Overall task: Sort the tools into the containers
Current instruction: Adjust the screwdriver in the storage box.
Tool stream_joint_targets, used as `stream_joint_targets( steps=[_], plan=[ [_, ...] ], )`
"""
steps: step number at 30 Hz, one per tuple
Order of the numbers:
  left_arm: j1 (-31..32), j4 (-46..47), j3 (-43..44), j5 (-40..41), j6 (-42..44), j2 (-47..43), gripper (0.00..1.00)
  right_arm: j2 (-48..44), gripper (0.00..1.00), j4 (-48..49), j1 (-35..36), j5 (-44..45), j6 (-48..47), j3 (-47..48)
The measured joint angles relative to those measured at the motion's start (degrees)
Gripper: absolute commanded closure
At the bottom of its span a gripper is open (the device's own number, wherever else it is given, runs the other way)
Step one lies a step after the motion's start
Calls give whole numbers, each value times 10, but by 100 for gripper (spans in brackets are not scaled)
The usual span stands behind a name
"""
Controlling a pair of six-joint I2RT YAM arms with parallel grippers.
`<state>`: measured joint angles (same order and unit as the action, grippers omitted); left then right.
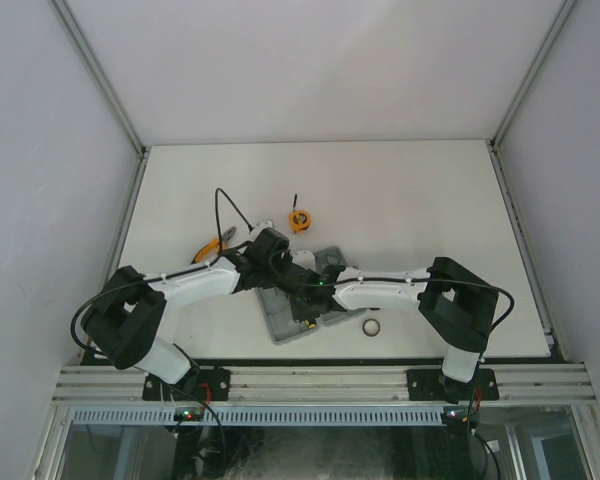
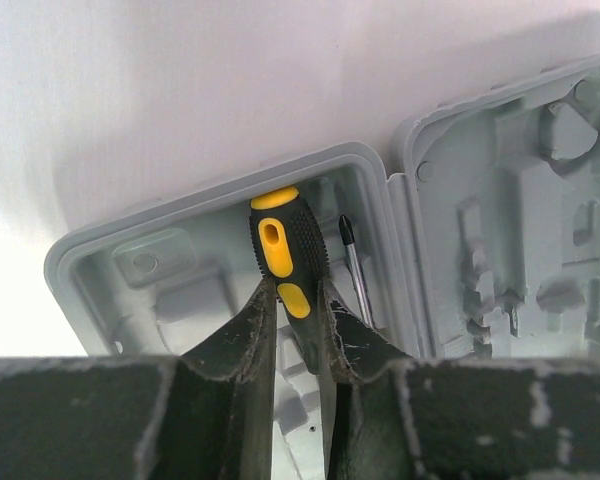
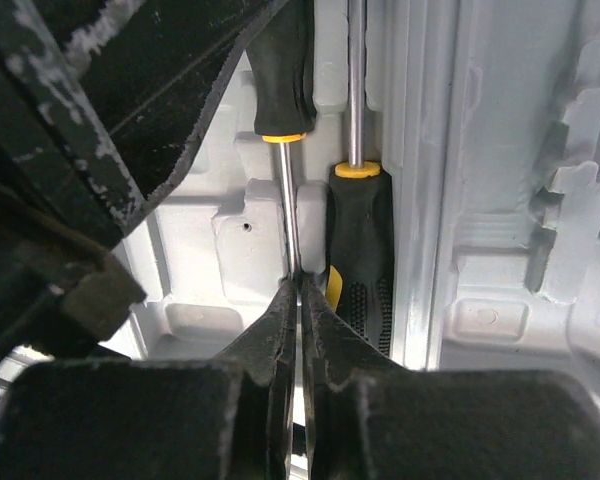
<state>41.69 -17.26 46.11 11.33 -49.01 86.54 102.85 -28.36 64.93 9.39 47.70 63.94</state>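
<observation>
The grey tool case (image 2: 170,262) lies open, its moulded recesses showing. My left gripper (image 2: 295,290) is shut on the black-and-yellow handle of a screwdriver (image 2: 283,250) held over the case's left half. My right gripper (image 3: 298,285) is shut on the same screwdriver's thin steel shaft (image 3: 291,200). A second screwdriver (image 3: 361,245) lies in a recess beside it, against the hinge. In the top view both grippers (image 1: 280,262) (image 1: 315,290) meet above the case (image 1: 285,328). On the table lie the orange tape measure (image 1: 300,218), the orange-handled pliers (image 1: 214,246) and a small dark ring (image 1: 372,327).
The case's other half (image 2: 520,200) lies flat to the right of the hinge with empty moulded recesses. A black cable (image 1: 225,205) loops above the left arm. White walls enclose the table on three sides.
</observation>
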Motion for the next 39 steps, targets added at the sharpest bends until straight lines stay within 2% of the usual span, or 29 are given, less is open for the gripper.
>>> stream_joint_targets(
  steps=[14, 21, 28, 32, 39],
  plan=[
    [0, 1, 0, -1, 0, 0, 99, 18, 100, -32, 13, 33, 30, 12],
    [1, 5, 0, -1, 1, -1, 94, -18, 100, 11, 16, 35, 19, -19],
    [3, 11, 0, -10, 6, -1, 86, -37, 92, 43, 16, 14, -22, -43],
    [4, 13, 0, -11, 8, -4, 82, -50, 84, 43, 16, 3, -31, -52],
    [5, 4, 0, -7, 22, -22, 70, -115, 74, 49, 5, -5, -47, -58]
  ],
)
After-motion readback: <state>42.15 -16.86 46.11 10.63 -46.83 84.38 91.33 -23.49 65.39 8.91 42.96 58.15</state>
